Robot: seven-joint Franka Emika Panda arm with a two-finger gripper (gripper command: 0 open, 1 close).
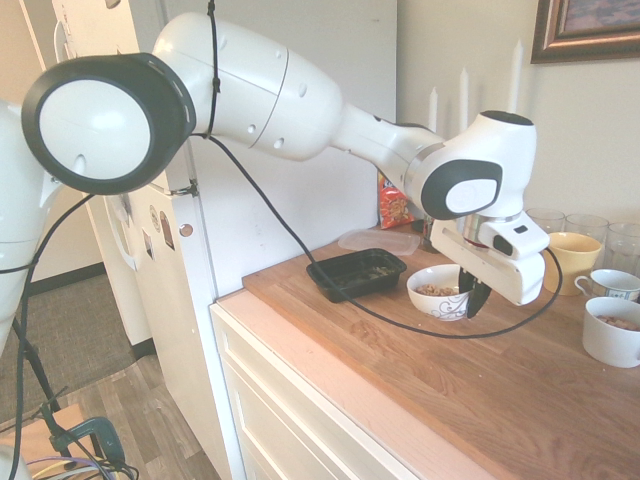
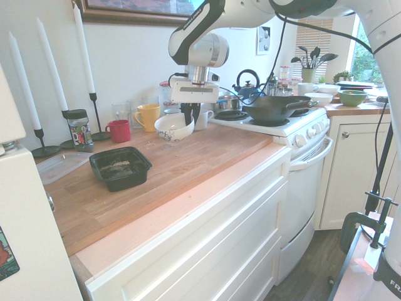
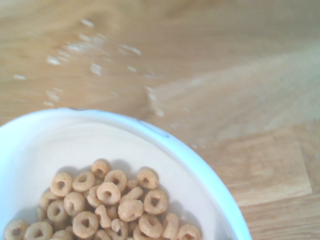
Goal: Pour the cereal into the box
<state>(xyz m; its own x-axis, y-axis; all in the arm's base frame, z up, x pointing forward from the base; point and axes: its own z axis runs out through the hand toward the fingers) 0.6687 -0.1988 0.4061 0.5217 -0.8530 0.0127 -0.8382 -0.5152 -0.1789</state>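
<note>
The jaws [image 1: 471,292] are clamped on the rim of the white bowl [image 1: 436,292], which holds the cereal [image 3: 107,202] and looks raised just clear of the wooden surface [image 1: 480,390], tilted a little. The box [image 1: 356,273], a black tray, sits near the bowl on its fridge-ward side with only a few bits inside. So the bowl is grasped, but carrying it over and tipping it out remain.

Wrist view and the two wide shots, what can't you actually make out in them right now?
- Gripper contact on the white bowl: its dark fingers cover that rim spot in both exterior views.
- Cereal: wrist view's bottom edge cuts off the heap.
- Black tray contents: light specks, too small to identify in the exterior views.
- White mug: cropped by the first exterior view's right edge.
</note>
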